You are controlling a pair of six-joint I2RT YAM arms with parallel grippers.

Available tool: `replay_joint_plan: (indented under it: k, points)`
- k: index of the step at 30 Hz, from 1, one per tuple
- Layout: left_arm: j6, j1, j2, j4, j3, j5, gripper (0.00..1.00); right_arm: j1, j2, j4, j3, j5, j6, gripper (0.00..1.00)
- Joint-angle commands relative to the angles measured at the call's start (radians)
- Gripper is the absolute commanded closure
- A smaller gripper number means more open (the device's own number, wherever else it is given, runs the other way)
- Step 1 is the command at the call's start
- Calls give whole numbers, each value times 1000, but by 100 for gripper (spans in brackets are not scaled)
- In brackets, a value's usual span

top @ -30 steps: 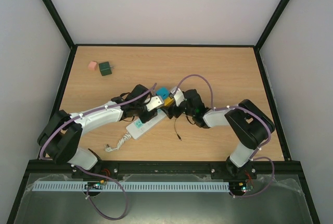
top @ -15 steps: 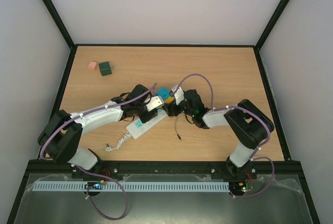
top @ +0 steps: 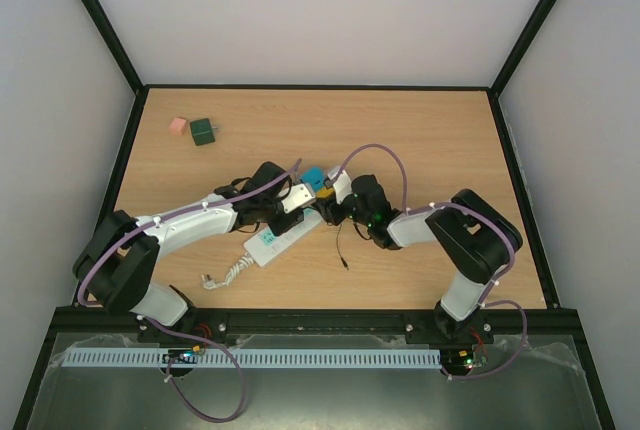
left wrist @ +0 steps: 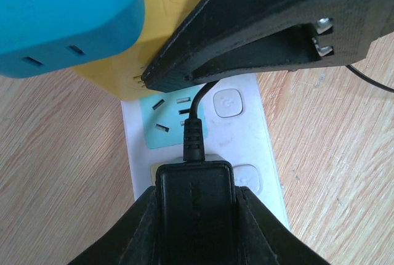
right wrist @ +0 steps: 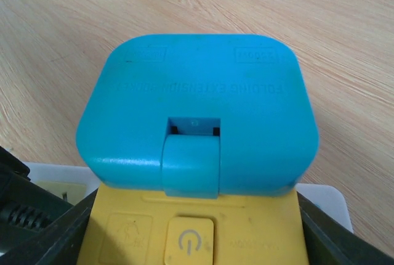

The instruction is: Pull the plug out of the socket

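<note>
Where the two arms meet near the middle of the table [top: 440, 130], one white socket [top: 272, 241] lies slanted, its single coiled cord [top: 228, 272] trailing toward the near left. The left gripper [left wrist: 194, 219] is closed narrow on the one black plug [left wrist: 194, 194], which sits over the strip with its thin black lead [top: 340, 245] running off to the near right. Just beyond it are one mint outlet face [left wrist: 163, 123] and two round white buttons. At the strip's far end a blue block [right wrist: 197, 101] rests on a yellow block [right wrist: 252, 228] – the right gripper [right wrist: 196, 243] clasps the yellow one, a dark finger pressed to each side. Two small cubes, one pink [top: 178, 125] and one green [top: 203, 130], sit just apart at the far left.
</note>
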Motion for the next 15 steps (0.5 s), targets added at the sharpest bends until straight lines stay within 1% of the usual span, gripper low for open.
replay_joint_plan:
  k: [1, 7, 10, 15]
  points:
    - [3, -1, -4, -20, 28, 16, 95, -5, 47, 19, -29, 39, 11, 53]
    - [10, -1, -23, -25, 51, 21, 96, -5, 72, 44, -43, 44, -11, 63]
    - [11, -1, -37, -24, 62, 29, 97, -5, 86, 48, -45, 64, -22, 71]
    - [14, -1, -60, -25, 75, 39, 97, -5, 102, 42, -45, 77, -37, 72]
